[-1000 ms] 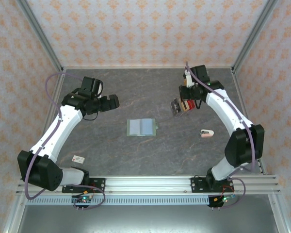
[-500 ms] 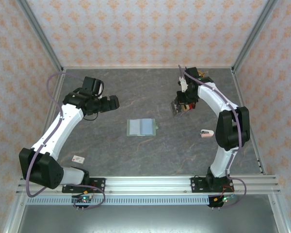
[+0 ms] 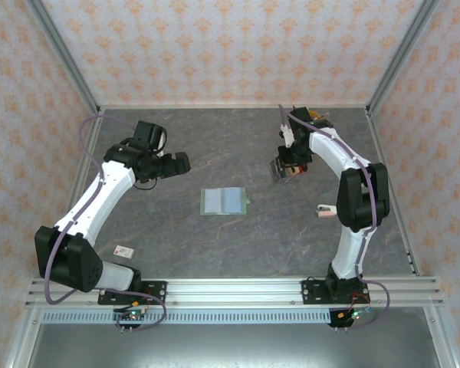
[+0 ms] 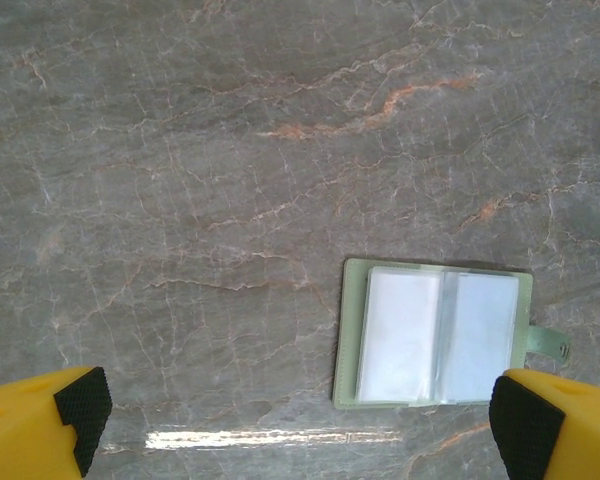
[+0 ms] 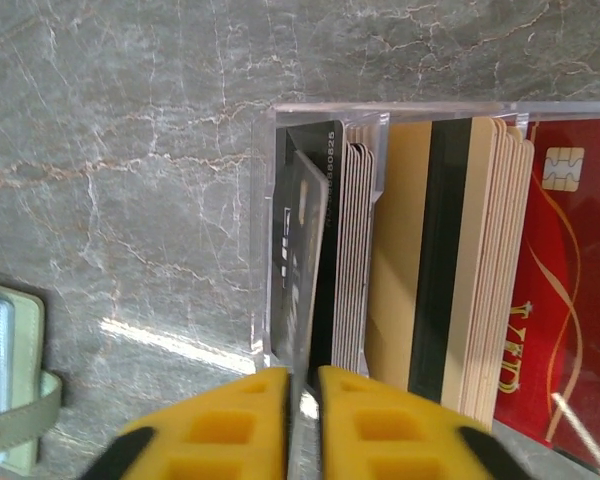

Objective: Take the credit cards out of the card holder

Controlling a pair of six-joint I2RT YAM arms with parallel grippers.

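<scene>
The card holder (image 3: 225,201) lies open and flat mid-table, pale mint green with clear pockets (image 4: 435,335); its strap end shows in the right wrist view (image 5: 10,390). My left gripper (image 3: 185,162) hovers to its left, open wide with nothing between the fingers (image 4: 300,410). My right gripper (image 3: 288,156) is over the clear rack (image 3: 285,170). A dark grey credit card (image 5: 305,250) stands edge-on in the rack's left slot (image 5: 265,230), and the right gripper's (image 5: 302,385) jaws sit just parted around its near edge, a thin gap on the right.
The rack also holds stacked tan cards (image 5: 490,260) and a red chip card (image 5: 570,300). A small white card with a red mark (image 3: 123,251) lies near the left arm's base. A small pink-white item (image 3: 326,211) lies by the right arm.
The right arm folded in and lowered the grey card into the rack. Its jaws went from tight on the card to slightly parted. The left arm barely moved.
</scene>
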